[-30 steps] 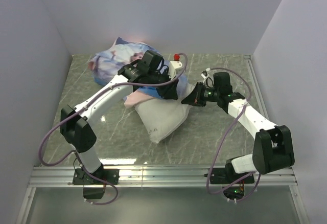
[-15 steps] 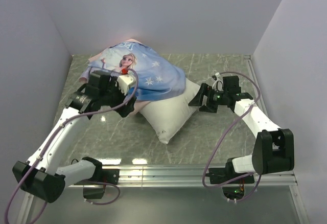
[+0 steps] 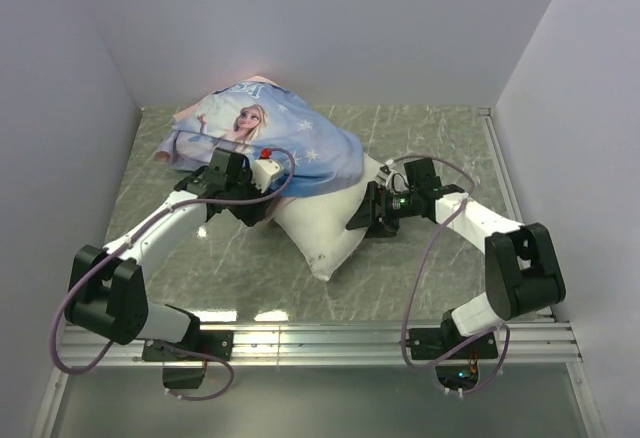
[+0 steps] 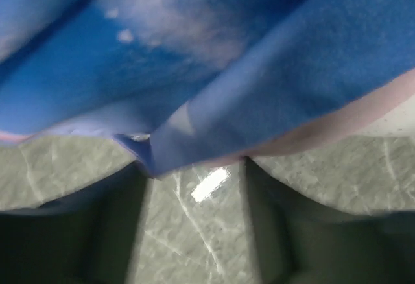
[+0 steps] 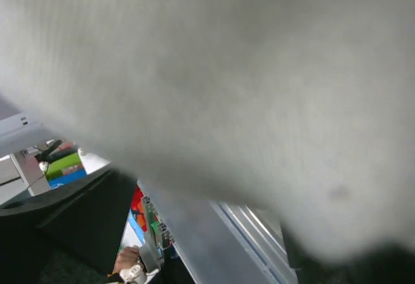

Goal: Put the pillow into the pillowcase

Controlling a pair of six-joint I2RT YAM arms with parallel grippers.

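The pillowcase (image 3: 285,143), blue Elsa print up, lies draped over the far half of the white pillow (image 3: 325,228), whose near corner sticks out toward the arms. My left gripper (image 3: 256,208) is low at the case's near-left hem, open; the left wrist view shows blue cloth with a pink edge (image 4: 259,70) just beyond the gripper (image 4: 194,193) and bare marble between its fingers (image 4: 71,232). My right gripper (image 3: 364,220) is open against the pillow's right side. In the right wrist view the pillow (image 5: 227,70) fills the frame above that gripper (image 5: 207,232).
The grey marble table (image 3: 420,268) is walled at the back and both sides. An aluminium rail (image 3: 320,338) with the two arm bases runs along the near edge. The case's left end (image 3: 185,143) reaches toward the left wall.
Both grippers have opened. The case, bunched a second ago, now lies spread over the pillow. My left arm swung out left and came back to the hem; the right returned to the pillow's side.
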